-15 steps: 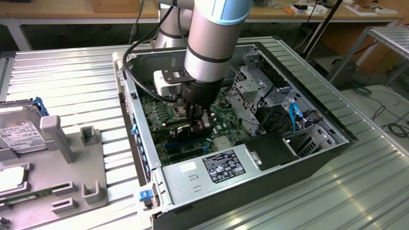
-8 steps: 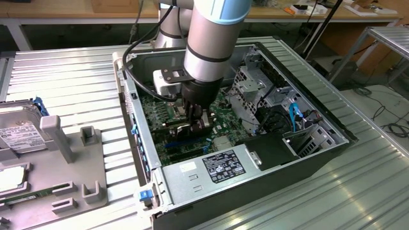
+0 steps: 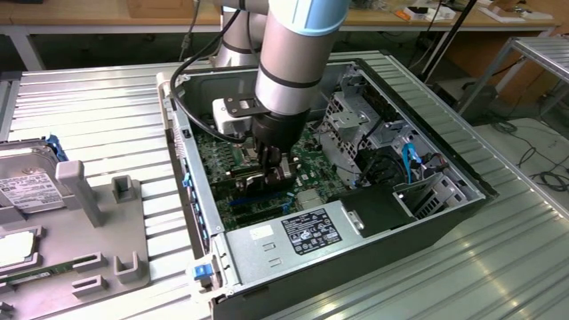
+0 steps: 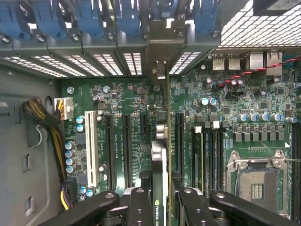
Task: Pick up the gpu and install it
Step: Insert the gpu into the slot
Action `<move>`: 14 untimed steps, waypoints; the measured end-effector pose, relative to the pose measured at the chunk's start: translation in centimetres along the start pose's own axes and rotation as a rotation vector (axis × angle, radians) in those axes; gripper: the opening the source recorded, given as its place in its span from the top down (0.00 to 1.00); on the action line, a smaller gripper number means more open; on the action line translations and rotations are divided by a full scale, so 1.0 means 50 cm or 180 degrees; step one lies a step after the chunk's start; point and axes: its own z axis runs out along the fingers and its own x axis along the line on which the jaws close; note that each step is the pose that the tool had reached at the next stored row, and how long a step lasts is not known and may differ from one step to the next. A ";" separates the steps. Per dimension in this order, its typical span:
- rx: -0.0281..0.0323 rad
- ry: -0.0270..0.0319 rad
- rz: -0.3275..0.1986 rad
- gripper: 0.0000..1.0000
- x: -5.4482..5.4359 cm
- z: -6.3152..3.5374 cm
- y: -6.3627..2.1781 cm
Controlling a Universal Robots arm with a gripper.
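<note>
Black and thin, the graphics card point(image 4: 159, 162) stood on edge between the fingers of the claw point(image 4: 160, 195), which was opening around it inside the open computer case point(image 3: 444, 170). Its silver end bracket point(image 4: 160, 70) reached the rear slot openings ahead of the claw. The card ran along the green motherboard point(image 4: 117, 94), with long black slots point(image 4: 126, 146) on either side.

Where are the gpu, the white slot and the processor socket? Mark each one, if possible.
gpu point(image 4: 159, 165): wrist view, on its thin edge facing the camera.
white slot point(image 4: 91, 148): wrist view, middle of its length.
processor socket point(image 4: 256, 183): wrist view, centre of the socket.
</note>
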 end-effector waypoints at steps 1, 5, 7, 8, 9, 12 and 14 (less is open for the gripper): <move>0.0000 0.0000 0.0000 0.73 0.000 0.000 0.000; -0.0028 -0.0003 0.0000 0.73 0.000 -0.002 -0.001; -0.0029 -0.0003 0.0000 0.73 0.000 -0.003 -0.001; -0.0030 -0.0002 0.0000 0.73 0.000 -0.003 -0.001; -0.0030 -0.0002 0.0000 0.73 0.000 -0.003 -0.001; -0.0030 -0.0002 0.0014 0.73 0.000 -0.003 -0.001; -0.0030 -0.0002 0.0019 0.73 0.000 -0.003 -0.001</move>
